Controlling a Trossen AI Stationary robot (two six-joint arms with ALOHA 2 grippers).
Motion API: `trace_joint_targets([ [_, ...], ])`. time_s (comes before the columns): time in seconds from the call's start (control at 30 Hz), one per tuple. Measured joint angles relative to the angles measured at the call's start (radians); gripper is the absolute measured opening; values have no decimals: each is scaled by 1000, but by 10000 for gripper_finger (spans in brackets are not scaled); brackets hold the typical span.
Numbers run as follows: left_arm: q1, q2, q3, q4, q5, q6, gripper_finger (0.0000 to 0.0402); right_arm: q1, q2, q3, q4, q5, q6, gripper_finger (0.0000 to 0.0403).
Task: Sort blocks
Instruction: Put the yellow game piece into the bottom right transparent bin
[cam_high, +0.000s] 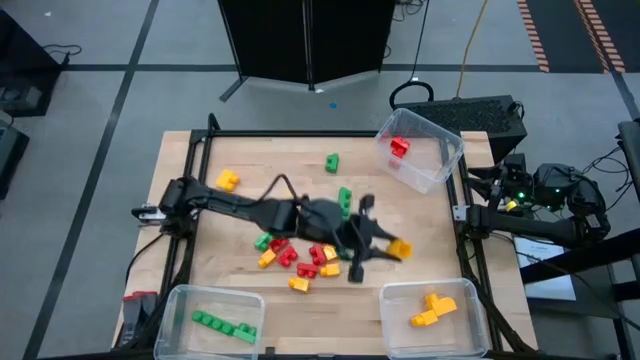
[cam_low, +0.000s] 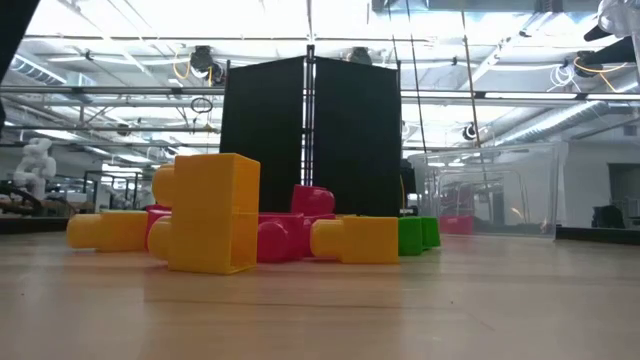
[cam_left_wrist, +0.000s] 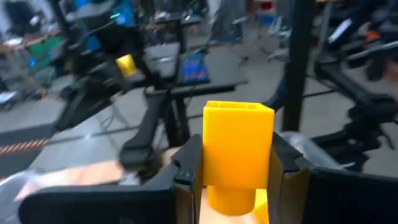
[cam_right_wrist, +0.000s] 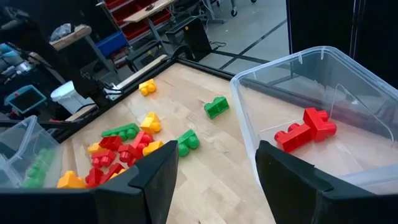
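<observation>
One yellow block (cam_left_wrist: 238, 149) sits clamped between the left gripper's (cam_left_wrist: 231, 167) jaws above the table (cam_high: 420, 230).

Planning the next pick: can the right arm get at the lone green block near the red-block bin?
Probably yes. The right tool hangs open facing the green block, which lies alone on bare table; the bin stands beside it.

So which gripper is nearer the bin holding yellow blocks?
Left. The left gripper holds a yellow block high over the table near that bin; the right gripper waits open by the red-block bin.
</observation>
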Motion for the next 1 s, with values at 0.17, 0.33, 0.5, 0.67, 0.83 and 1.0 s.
trace_joint_targets([
  [0.17, -52, 109, 0, 162, 0, 9, 71, 0, 0, 0, 0, 0, 22, 208],
  [0.33, -91, 214, -1, 310, -59, 7, 71, 0, 0, 0, -2, 0, 27, 208],
  [0.5, -122, 288, -1, 339, -79, 8, 71, 0, 0, 0, -9, -1, 29, 208],
  [0.67, -153, 322, -1, 298, -73, 8, 71, 0, 0, 0, -9, -1, 45, 208],
  [0.83, -166, 330, -1, 252, -66, 8, 78, 0, 0, 0, -9, -1, 60, 208],
  [1.0, -166, 330, -1, 254, -75, 8, 162, 0, 0, 0, -9, -1, 61, 208],
])
